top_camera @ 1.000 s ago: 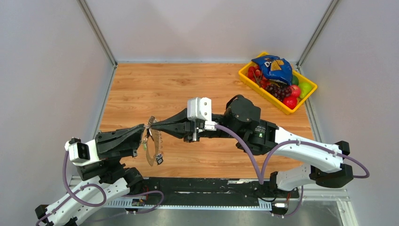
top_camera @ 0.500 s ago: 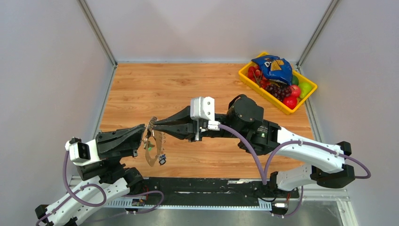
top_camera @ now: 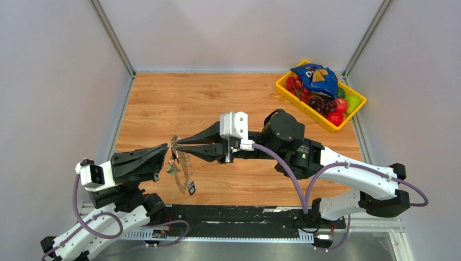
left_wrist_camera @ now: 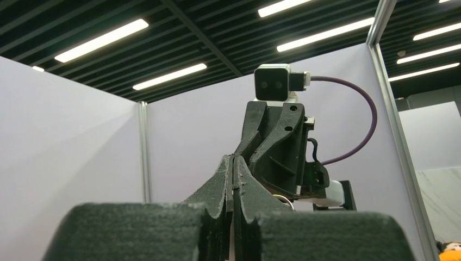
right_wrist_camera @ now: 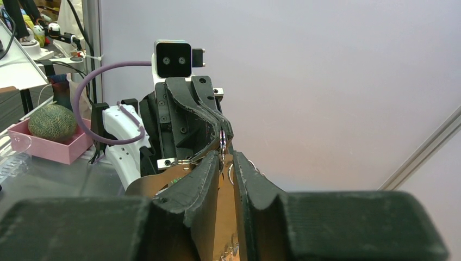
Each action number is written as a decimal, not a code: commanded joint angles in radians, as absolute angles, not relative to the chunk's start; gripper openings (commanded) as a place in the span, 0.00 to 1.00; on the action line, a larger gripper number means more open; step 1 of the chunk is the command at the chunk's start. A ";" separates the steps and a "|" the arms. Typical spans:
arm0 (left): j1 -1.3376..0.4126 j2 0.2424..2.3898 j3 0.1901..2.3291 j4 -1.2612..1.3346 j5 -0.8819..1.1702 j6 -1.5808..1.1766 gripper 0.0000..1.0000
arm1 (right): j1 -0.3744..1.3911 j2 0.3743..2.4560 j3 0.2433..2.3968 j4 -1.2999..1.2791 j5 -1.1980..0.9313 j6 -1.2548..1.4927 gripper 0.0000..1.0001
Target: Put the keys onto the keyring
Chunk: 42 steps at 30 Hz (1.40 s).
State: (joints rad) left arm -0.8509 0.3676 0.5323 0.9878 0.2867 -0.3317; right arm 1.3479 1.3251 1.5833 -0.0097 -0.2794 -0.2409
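- The left claw (top_camera: 166, 150) is pressed together, clamped on the top of the keyring (top_camera: 186, 169). The left wrist view shows its fingers (left_wrist_camera: 220, 182) meeting with no gap.
- The hoop hangs tilted just below this claw's tip, above the wooden table (top_camera: 163, 103).
- The keys (top_camera: 191, 188) dangle from the hoop. A dark head hangs at its low end and a green tag (top_camera: 171, 169) sits just under the left claw.
- The right claw (top_camera: 178, 145) faces the left one tip to tip, its jaws apart with a narrow gap. Whether it touches the hoop, I cannot tell.
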 commanded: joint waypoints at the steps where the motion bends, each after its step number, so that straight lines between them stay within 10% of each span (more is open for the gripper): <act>1: -0.853 0.359 0.564 1.021 0.290 -0.332 0.00 | 1.355 1.332 1.603 0.017 -0.283 -0.236 0.22; 31: -0.854 0.359 0.569 1.024 0.289 -0.327 0.00 | 1.355 1.318 1.558 0.017 -0.267 -0.239 0.18; 42: -0.853 0.366 0.573 1.029 0.291 -0.330 0.00 | 1.355 1.329 1.550 0.017 -0.281 -0.233 0.00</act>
State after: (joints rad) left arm -0.8505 0.3653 0.5323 0.9867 0.2855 -0.3317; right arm 1.3479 1.3380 1.5570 -0.0029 -0.2733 -0.2379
